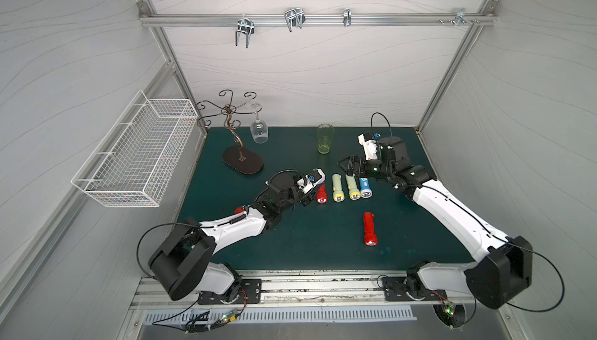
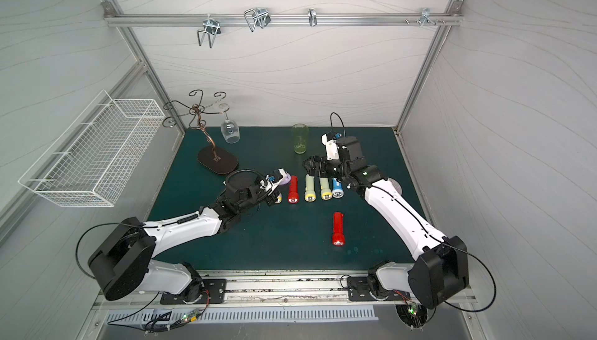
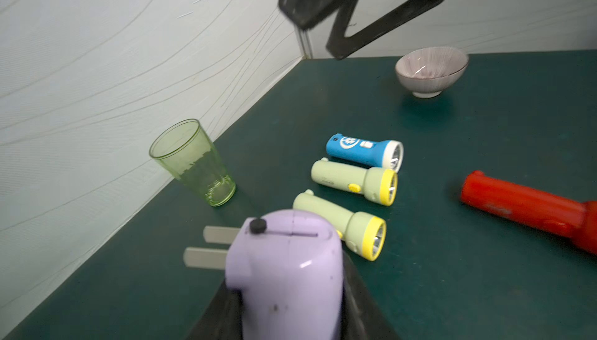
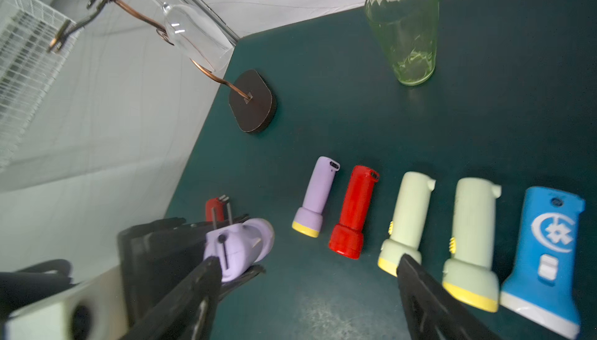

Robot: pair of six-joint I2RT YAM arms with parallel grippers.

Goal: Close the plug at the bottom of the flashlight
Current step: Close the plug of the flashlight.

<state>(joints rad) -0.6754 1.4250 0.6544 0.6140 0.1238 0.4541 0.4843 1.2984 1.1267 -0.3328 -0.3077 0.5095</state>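
Note:
A purple flashlight (image 3: 284, 257) is clamped in my left gripper (image 3: 287, 306), tail end up and away from the wrist. Its plug (image 3: 206, 256) is folded out, two flat grey prongs sticking sideways from the tail. In both top views the left gripper (image 1: 310, 189) hovers at the left end of a row of flashlights, with the purple tail (image 2: 286, 180) showing. My right gripper (image 4: 307, 286) stands open with nothing between its fingers. One finger (image 4: 200, 290) is some way from the purple tail (image 4: 239, 248). In a top view it hangs (image 1: 347, 165) just behind the row.
On the green mat lie a second purple flashlight (image 4: 318, 196), a red one (image 1: 321, 194), two pale green ones (image 1: 337, 188), a blue one (image 1: 365, 188) and a bigger red one (image 1: 369, 228). A green tumbler (image 1: 325, 138), a glass stand (image 1: 242, 160) and a bowl (image 3: 431, 70) stand nearby.

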